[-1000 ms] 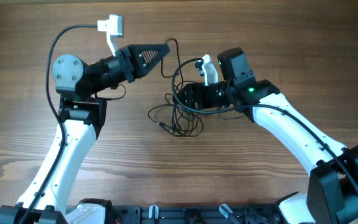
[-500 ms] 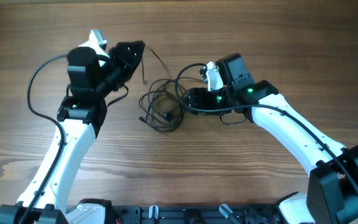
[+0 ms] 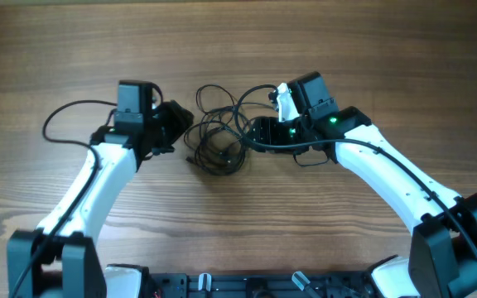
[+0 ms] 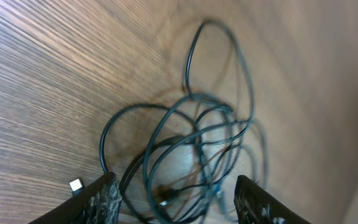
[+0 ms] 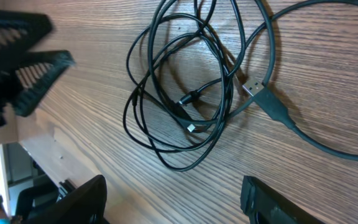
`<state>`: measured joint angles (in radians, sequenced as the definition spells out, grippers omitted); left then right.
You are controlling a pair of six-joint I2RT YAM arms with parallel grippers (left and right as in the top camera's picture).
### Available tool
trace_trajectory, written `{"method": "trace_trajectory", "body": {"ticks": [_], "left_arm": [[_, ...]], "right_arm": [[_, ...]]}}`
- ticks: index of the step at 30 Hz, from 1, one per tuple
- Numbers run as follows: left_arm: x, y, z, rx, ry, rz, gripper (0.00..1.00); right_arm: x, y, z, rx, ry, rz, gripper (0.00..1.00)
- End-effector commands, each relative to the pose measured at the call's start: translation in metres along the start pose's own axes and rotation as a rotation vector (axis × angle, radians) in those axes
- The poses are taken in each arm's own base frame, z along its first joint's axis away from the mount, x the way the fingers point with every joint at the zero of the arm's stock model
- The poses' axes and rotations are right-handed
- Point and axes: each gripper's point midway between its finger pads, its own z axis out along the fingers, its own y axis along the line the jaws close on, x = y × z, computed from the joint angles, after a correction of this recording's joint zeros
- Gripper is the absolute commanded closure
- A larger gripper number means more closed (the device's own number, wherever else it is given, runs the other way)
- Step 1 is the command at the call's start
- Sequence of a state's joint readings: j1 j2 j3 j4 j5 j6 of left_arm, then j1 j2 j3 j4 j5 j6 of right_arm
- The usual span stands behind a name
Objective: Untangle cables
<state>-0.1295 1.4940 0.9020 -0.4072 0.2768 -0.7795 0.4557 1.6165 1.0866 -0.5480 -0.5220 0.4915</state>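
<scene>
Wooden table; your cables lie on it in one loose tangled bunch between the arms. Your left gripper stands spread apart just beside the bunch, holding nothing; your right gripper is spread too, empty.

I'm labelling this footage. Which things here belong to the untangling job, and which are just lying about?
Job: cables; left gripper; right gripper.
Not the job: wooden table; left arm's own lead.

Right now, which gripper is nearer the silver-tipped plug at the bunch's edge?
Left. The silver-tipped plug lies just beside a finger of the left gripper; the right gripper is across the cable bunch from it.
</scene>
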Motion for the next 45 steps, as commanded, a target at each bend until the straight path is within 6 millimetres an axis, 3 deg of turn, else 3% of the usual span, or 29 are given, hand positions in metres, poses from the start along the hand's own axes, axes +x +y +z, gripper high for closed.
{"method": "trace_trajectory", "body": {"ticks": [1, 8, 11, 17, 19, 22, 23, 27, 32, 34, 38, 45], "left_arm": [[0.02, 0.0, 0.023, -0.028, 0.063, 0.182, 0.34], [0.022, -0.015, 0.061, 0.001, 0.024, 0.443, 0.41], [0.012, -0.011, 0.074, -0.051, -0.044, 0.494, 0.45], [0.021, -0.019, 0.095, -0.026, -0.048, 0.572, 0.53], [0.025, -0.018, 0.1, -0.028, -0.037, 0.581, 0.62], [0.031, -0.019, 0.102, -0.027, -0.025, 0.588, 0.96], [0.032, -0.022, 0.1, -0.013, -0.02, 0.591, 0.96], [0.038, -0.061, 0.073, 0.155, 0.005, 0.596, 0.96], [0.032, -0.13, -0.007, 0.469, 0.01, 0.525, 0.96], [0.029, -0.149, -0.042, 0.579, 0.005, 0.494, 0.96], [0.025, -0.155, -0.07, 0.619, -0.014, 0.449, 0.96], [0.031, -0.149, -0.068, 0.592, 0.028, 0.39, 0.96]], "right_arm": [[0.002, -0.01, 0.0, 0.06, -0.007, 0.017, 0.3], [0.009, -0.015, -0.001, 0.079, 0.019, 0.034, 0.3], [0.011, -0.016, -0.001, 0.084, 0.028, 0.039, 0.3], [0.012, -0.016, -0.001, 0.084, 0.03, 0.04, 0.3], [0.012, -0.016, -0.001, 0.084, 0.03, 0.041, 0.3], [0.012, -0.015, -0.001, 0.082, 0.033, 0.041, 0.3], [0.012, -0.016, -0.001, 0.082, 0.033, 0.041, 0.3], [0.012, -0.015, -0.001, 0.082, 0.032, 0.039, 0.3], [0.013, -0.011, -0.001, 0.059, 0.041, 0.026, 0.29], [0.017, 0.002, -0.001, -0.02, 0.067, -0.054, 0.29], [0.022, 0.024, -0.003, -0.146, 0.095, -0.154, 0.29], [0.011, 0.038, -0.004, -0.213, 0.052, -0.229, 0.27]]}}
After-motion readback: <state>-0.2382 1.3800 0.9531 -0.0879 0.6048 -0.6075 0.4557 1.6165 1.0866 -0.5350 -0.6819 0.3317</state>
